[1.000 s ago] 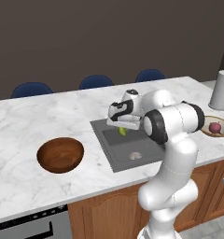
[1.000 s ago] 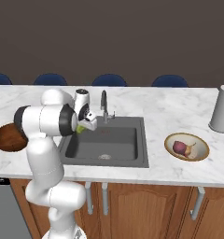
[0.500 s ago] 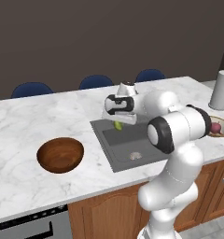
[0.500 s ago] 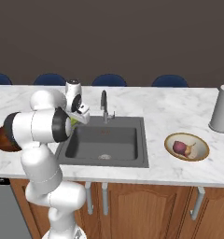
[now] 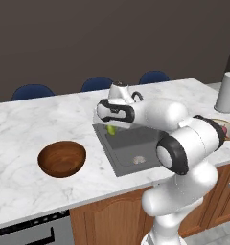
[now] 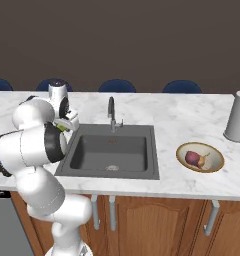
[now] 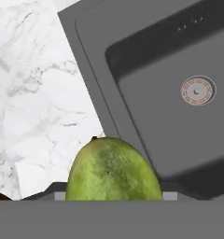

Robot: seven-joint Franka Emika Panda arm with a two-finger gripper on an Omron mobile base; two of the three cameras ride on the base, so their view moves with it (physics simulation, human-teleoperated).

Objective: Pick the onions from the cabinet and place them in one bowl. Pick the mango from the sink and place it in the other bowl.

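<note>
My gripper (image 5: 110,124) is shut on the mango (image 5: 110,130), a small yellow-green oval fruit, and holds it in the air over the left rim of the sink (image 5: 136,149). From the right base the mango (image 6: 63,126) peeks out beside the gripper (image 6: 67,124), left of the grey sink (image 6: 112,152). In the hand view the mango (image 7: 113,172) hangs above the sink's rim (image 7: 93,60) and white marble. The deep dark bowl (image 5: 62,158) stands left of the sink. The light tan bowl (image 6: 200,157) holds a reddish-purple onion (image 6: 192,158) and a tan one (image 6: 206,159). The cabinet is below the counter.
A grey faucet (image 6: 111,112) rises behind the sink. A paper towel roll (image 6: 238,122) stands at the counter's right end. Blue chair backs (image 5: 96,83) line the counter's far side. The drain (image 7: 198,90) lies in the basin floor.
The arm has carried the mango left, from above the sink's left part to above its left rim. The grip has stayed shut.
</note>
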